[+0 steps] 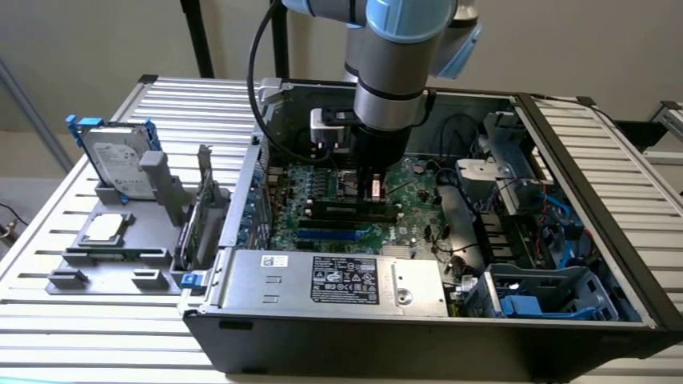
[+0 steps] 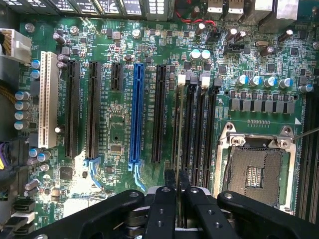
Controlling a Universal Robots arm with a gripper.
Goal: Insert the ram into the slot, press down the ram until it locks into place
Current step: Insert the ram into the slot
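End effector (image 2: 176,177) grips the ram (image 2: 179,130) edge-on over the slot (image 2: 183,114), contact hidden.

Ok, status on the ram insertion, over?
End effector shut on the ram. Ram edge-on along the slot; seating unclear. Nothing seen in the way.
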